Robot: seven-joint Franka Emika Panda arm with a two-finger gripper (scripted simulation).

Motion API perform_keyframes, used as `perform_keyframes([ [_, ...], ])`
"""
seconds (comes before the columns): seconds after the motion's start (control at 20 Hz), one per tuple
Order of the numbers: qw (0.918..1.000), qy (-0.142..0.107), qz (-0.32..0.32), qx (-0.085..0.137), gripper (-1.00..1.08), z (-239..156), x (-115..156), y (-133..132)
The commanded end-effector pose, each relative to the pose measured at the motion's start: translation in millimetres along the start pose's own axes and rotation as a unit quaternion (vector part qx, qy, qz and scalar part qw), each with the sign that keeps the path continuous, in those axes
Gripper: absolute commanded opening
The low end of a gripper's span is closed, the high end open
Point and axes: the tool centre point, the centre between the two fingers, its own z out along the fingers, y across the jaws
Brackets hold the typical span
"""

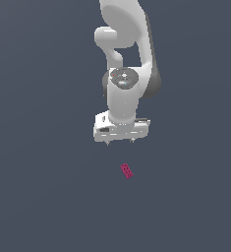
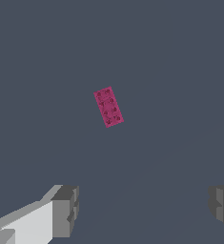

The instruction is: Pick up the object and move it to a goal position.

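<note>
The object [image 1: 127,171] is a tiny magenta-pink flat rectangular block with dark dots, lying on the grey floor. It also shows in the wrist view as the object [image 2: 108,106], lying at a slant. My white gripper [image 1: 120,141] hangs above the floor, short of the block and a little toward the exterior view's left of it. Its two fingers are spread wide, open, with nothing between them. Two grey fingertips show in the wrist view, apart from the block.
The white arm [image 1: 124,59] rises behind the gripper. A plain dark grey floor [image 1: 48,197] spreads all around.
</note>
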Motion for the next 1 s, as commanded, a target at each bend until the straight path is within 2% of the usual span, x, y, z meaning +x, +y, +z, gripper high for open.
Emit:
perform_keyframes([
  [0.0, 0.9998, -0.001, -0.019, 0.0, 1.0, 8, 8, -3],
  [0.5, 0.9927, -0.005, -0.121, 0.0, 1.0, 60, 51, -17],
  [0.95, 0.985, -0.006, -0.173, 0.003, 1.0, 90, 69, -25],
])
